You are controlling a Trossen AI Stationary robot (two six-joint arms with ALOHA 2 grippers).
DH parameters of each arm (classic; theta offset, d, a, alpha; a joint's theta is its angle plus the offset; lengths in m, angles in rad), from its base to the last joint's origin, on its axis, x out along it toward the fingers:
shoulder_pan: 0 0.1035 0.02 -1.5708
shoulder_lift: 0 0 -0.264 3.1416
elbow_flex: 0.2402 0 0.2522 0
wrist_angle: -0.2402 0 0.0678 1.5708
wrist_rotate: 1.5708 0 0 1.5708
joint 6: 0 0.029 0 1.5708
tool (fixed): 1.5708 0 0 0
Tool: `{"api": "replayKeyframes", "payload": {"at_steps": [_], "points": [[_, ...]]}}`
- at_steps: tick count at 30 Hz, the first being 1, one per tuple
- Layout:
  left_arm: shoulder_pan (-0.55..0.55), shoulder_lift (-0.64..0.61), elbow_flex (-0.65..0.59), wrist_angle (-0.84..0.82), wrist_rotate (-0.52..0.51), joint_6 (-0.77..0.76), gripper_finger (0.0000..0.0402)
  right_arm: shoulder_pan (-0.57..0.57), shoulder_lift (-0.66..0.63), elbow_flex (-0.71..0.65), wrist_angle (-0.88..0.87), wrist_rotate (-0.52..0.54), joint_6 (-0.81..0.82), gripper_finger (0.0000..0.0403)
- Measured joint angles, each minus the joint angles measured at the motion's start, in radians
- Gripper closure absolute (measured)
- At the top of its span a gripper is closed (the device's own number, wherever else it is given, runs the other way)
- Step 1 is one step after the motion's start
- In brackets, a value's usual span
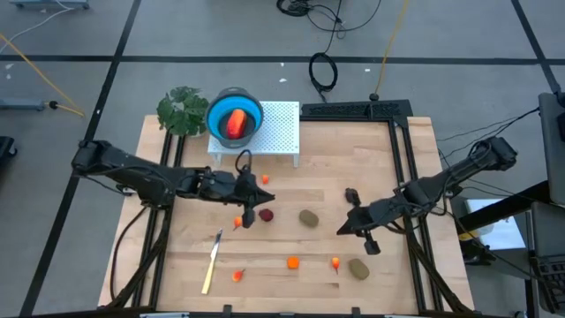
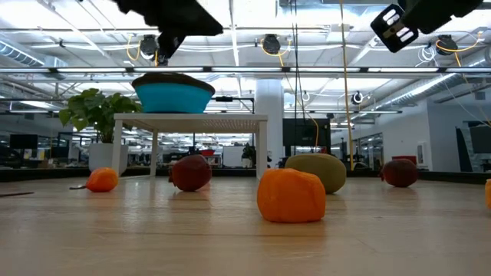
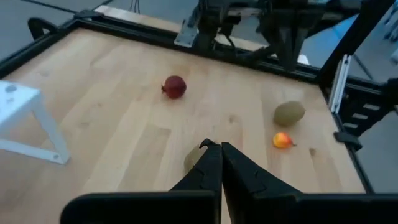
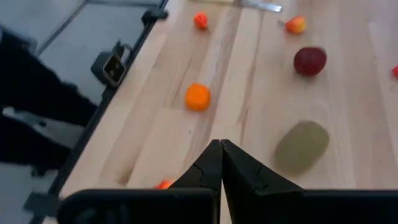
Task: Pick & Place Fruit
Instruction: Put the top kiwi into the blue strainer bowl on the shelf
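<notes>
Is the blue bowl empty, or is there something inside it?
Not empty. From above, the blue bowl on the white stand has one red-orange piece lying inside it. The other fruit is out on the table.

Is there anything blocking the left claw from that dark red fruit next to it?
Nothing visible does. The left gripper, shut and empty, hangs above the table just beside the dark red fruit, with a small orange pepper close by.

Blue bowl (image 1: 235,113) on white perforated stand (image 1: 275,130); green plant (image 1: 183,109) beside; yellow-handled knife (image 1: 212,262) near front edge.
</notes>
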Motion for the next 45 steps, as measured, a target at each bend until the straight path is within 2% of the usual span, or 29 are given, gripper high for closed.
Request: {"api": "replayKeyframes", "payload": {"at_steps": [6,13,20,27,33,45], "points": [[-0.017,-0.141,-0.135,0.035,-0.016,-0.036,0.0396,0.009,0.052,0.0,0.063,0.03,0.018,0.0403],[-0.06,-0.303,-0.232,0.031,-0.093,-0.037,0.0395,-0.006,0.14,0.001,0.169,0.029,0.062,0.0403],[-0.105,-0.481,-0.34,0.029,-0.113,-0.047,0.0397,-0.026,0.254,0.097,0.175,0.03,0.07,0.0403],[-0.154,-0.607,-0.417,0.027,-0.133,-0.039,0.0397,-0.055,0.386,0.263,0.033,0.03,0.064,0.0403],[-0.187,-0.655,-0.43,-0.07,-0.141,-0.038,0.0397,-0.075,0.496,0.419,-0.13,0.029,0.064,0.0403],[-0.224,-0.753,-0.43,-0.197,-0.139,0.013,0.04,-0.118,0.6,0.559,-0.26,0.03,0.069,0.0403]]}}
